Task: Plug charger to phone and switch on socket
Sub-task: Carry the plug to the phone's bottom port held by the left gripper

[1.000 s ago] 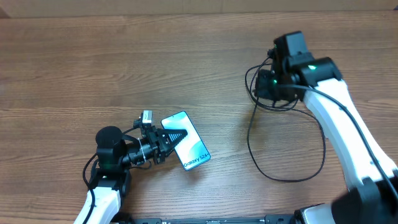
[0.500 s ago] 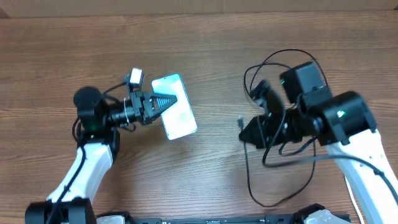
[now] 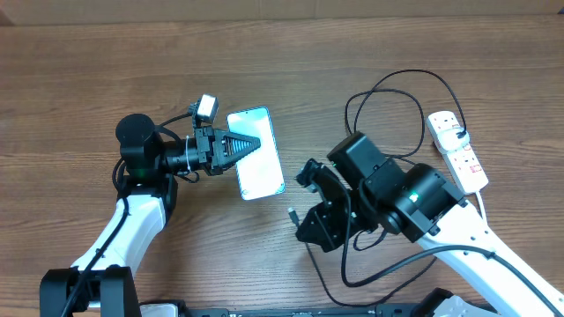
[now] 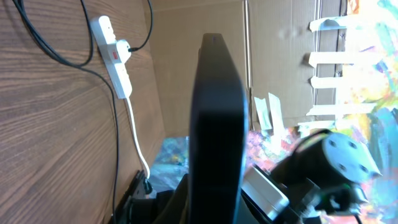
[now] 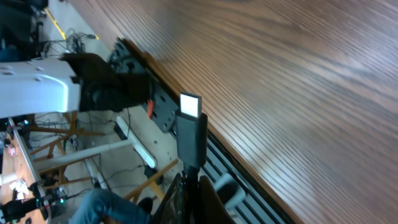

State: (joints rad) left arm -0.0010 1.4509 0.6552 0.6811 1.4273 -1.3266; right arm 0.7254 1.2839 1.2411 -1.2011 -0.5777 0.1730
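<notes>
Overhead: the left gripper is clamped on the left long edge of the phone, holding it screen-up; the phone's long axis runs nearly top to bottom of the picture, leaning slightly. The right gripper is closed narrowly on the charger close to its tip, which sits just below and right of the phone's lower short edge, near it but apart; the right arm is clearly the nearer one for the mating move. The socket lies well right of the phone.

Left wrist: the phone shows edge-on as a dark slab filling the middle; the fingers gripping it are hidden; the socket lies far beyond it.

Right wrist: the charger stands out straight from the pinched fingers, its bright end bare; the phone is out of view, so I judge the tip must swing toward that lower edge.
</notes>
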